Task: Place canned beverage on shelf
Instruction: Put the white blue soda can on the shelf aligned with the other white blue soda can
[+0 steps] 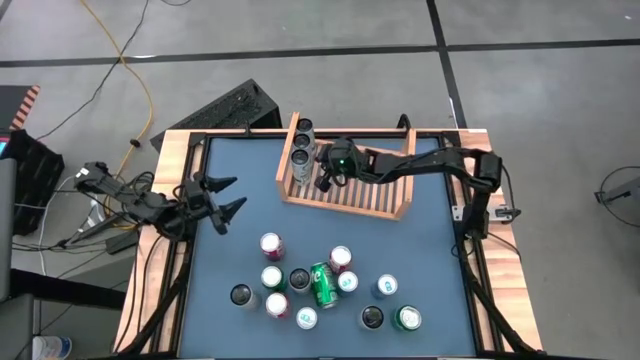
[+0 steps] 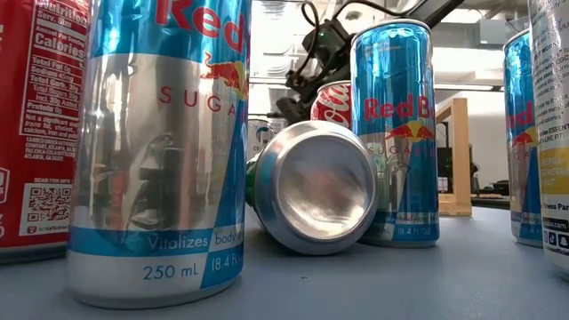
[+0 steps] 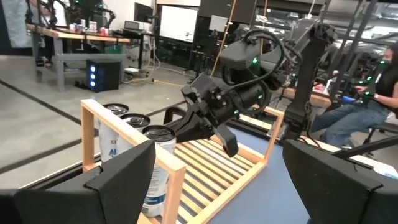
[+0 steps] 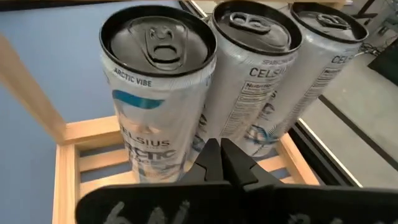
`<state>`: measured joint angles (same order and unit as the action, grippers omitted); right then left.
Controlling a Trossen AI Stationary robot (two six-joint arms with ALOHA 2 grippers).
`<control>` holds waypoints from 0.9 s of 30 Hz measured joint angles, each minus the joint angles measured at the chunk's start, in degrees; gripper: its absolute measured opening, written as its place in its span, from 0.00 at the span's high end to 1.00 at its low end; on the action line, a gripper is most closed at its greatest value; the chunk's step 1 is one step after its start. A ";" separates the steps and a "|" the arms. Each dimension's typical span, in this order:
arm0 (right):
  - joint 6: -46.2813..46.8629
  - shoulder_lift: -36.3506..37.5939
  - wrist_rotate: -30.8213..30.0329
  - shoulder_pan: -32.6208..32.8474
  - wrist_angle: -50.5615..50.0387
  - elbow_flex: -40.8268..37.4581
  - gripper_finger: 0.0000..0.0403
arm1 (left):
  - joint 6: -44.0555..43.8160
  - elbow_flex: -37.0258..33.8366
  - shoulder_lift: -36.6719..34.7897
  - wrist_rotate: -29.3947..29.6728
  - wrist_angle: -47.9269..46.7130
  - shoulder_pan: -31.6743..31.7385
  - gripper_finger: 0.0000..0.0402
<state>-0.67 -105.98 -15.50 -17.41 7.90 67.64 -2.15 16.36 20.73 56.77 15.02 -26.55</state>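
Shelf: light wooden slatted tray (image 1: 345, 195) with raised side walls, at the far middle of the blue-grey table top (image 1: 420, 255).
Cans on shelf: three white Celsius cans (image 4: 158, 112) stand upright in a row against the left wall of the shelf, touching each other.
Right gripper: black two-finger claw (image 1: 325, 183) hangs over the shelf just right of the row, fingers pressed together and holding nothing, tips close to the nearest can.
Left gripper: black claw (image 1: 228, 200) waits near the left edge of the table, fingers spread wide and empty, well apart from the shelf.
Loose cans: cluster of upright beverage cans (image 1: 272, 246) near the front of the table, with one green can (image 1: 323, 285) lying on its side among them.
Step in hand: judged as the right arm backing away from the placed row.
Doing it well: lift the closed claw straight up and clear of the can tops before swinging toward the cluster; a sideways sweep could topple the row.
Next pick: choose an upright can at the edge of the cluster and open the claw fully before descending.
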 joint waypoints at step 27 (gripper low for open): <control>-2.93 -0.14 0.57 2.52 -1.15 0.00 1.00 | -1.27 0.00 0.00 -1.20 -1.90 0.02 0.15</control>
<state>-3.60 -106.13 -14.92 -14.89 6.75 67.64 -3.42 16.36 20.73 55.57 13.12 -26.52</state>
